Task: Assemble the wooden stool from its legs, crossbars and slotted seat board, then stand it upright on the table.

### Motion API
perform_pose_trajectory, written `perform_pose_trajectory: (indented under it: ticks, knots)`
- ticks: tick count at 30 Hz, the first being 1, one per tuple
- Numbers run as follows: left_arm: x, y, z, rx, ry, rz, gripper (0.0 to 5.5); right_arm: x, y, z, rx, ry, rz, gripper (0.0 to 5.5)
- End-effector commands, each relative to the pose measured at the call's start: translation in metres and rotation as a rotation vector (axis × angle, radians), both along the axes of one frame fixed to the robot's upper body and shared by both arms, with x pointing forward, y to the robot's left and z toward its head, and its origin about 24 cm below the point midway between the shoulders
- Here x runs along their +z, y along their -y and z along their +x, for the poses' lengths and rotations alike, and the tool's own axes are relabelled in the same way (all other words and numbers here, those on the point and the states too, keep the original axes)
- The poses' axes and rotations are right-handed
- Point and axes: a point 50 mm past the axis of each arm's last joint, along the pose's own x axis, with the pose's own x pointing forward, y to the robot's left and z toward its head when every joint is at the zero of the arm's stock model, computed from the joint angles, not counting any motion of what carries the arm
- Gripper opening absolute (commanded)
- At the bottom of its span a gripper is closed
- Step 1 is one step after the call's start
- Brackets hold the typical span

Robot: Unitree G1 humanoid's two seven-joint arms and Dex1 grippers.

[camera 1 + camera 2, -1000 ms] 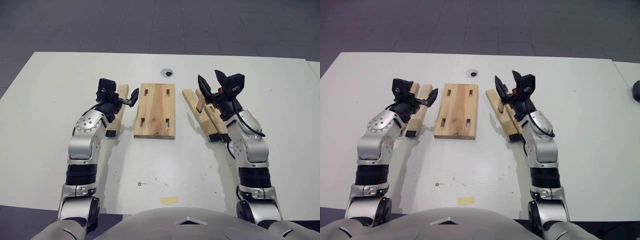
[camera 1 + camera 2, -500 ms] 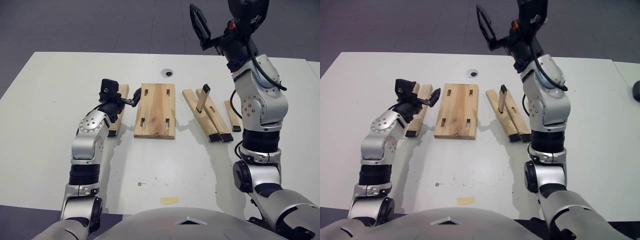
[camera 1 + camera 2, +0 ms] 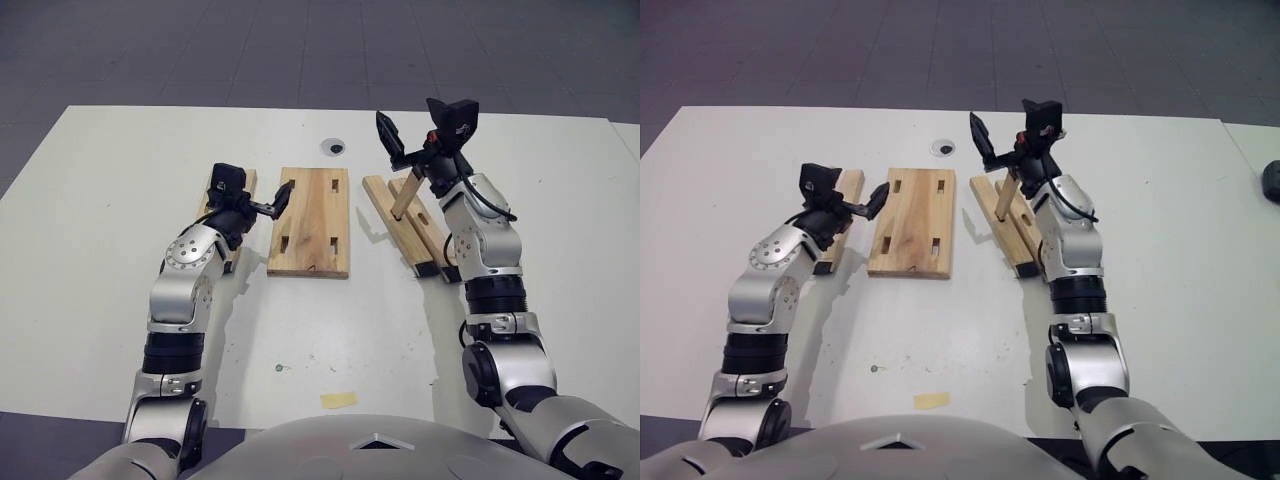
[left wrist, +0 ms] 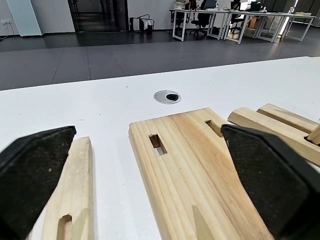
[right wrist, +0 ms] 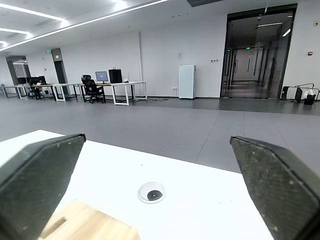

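Right gripper (image 3: 412, 140) is wide open and empty. It hangs over the far end of the right-hand leg pieces (image 3: 398, 230), just above the short crossbar (image 3: 402, 197) that stands tilted on them. Can't tell if that crossbar is seated in a slot or only propped.

Left gripper (image 3: 255, 204) is also wide open and holds nothing. It sits low over the table (image 3: 100, 250), one finger above the left leg piece (image 4: 75, 180), the other above the left edge of the slotted seat board (image 3: 311, 220).

Seat board lies flat mid-table between the two leg groups, slots up, nothing plugged in, cable grommet (image 3: 335, 147) just beyond it. Judged from that, assembly is barely started.

Likely risks:
- Right gripper descends off-axis, so a finger clips the tilted crossbar and tips it over or levers it out of place.
- Right-hand leg pieces lie touching side by side. A finger may not get between them, so the gripper could pinch two at once or skid one sideways.
- Left jaws straddle both leg and board edge. Lowering and closing there could drag the board, or clamp leg and board together and spoil the slot alignment.
- Board is loose on a smooth top, so any sideways push shifts it.
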Motion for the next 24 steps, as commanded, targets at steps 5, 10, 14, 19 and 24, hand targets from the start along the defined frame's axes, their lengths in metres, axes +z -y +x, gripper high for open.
perform_pose_trajectory:
  ticks: [5, 10, 14, 19, 24]
  knots:
    - [0.013, -0.006, -0.011, -0.012, 0.044, 0.011, 5.40, 0.062, 0.011, -0.034, 0.023, 0.099, 0.082, 5.37]
    - [0.014, -0.015, -0.017, -0.006, 0.029, 0.030, 5.40, 0.073, 0.012, -0.071, 0.097, 0.102, 0.056, 5.37]
    - [0.017, -0.028, -0.017, 0.012, 0.018, 0.053, 5.40, 0.036, 0.014, -0.099, 0.093, -0.065, 0.039, 5.37]
    - [0.022, -0.037, -0.012, 0.005, 0.001, 0.081, 5.40, 0.004, 0.007, -0.116, 0.032, -0.189, 0.033, 5.37]
    - [0.022, -0.043, -0.008, -0.008, -0.024, 0.110, 5.40, -0.034, 0.004, -0.127, -0.064, -0.343, 0.028, 5.37]
